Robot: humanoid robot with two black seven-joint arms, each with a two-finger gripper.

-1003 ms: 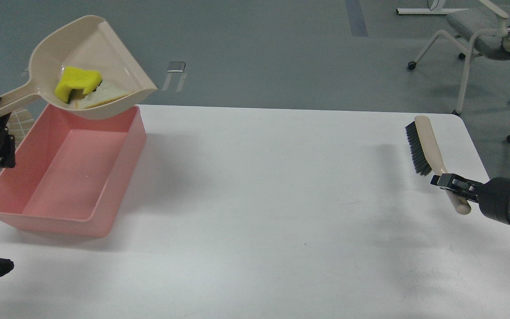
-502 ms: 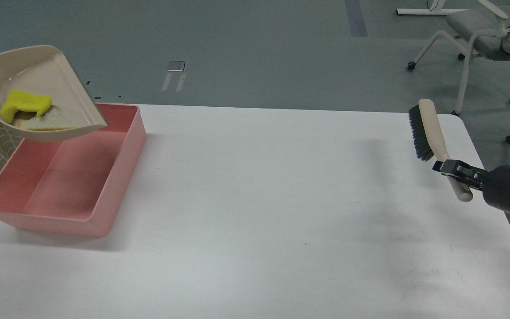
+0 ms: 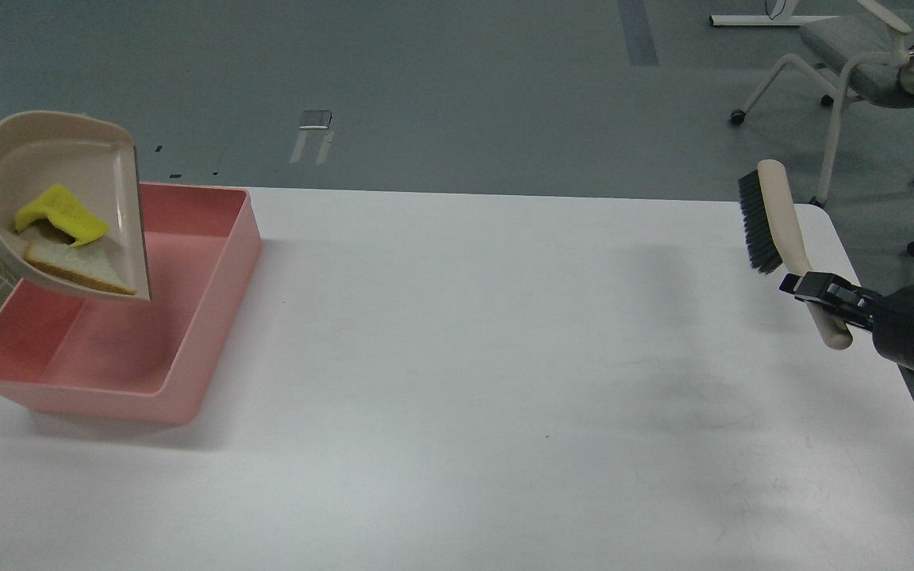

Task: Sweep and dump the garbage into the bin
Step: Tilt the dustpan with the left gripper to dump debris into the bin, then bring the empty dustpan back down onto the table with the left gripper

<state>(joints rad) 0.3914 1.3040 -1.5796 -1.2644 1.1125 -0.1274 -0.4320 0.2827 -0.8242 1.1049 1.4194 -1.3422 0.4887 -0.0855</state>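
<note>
Right hand (image 3: pixel 814 292) pinches brush (image 3: pixel 770 218) handle over desk's (image 3: pixel 465 357) right edge. Left hand out of view. Sweeping done: bread (image 3: pixel 80 266) and sponge (image 3: pixel 60 214) sit in tilted dustpan (image 3: pixel 68 206) above bin (image 3: pixel 179 317) at far-left corner; dump not finished.

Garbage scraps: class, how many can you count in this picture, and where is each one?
2. The yellow sponge piece and the bread slice both lie in the tilted dustpan above the pink bin. None visible inside the bin.
</note>
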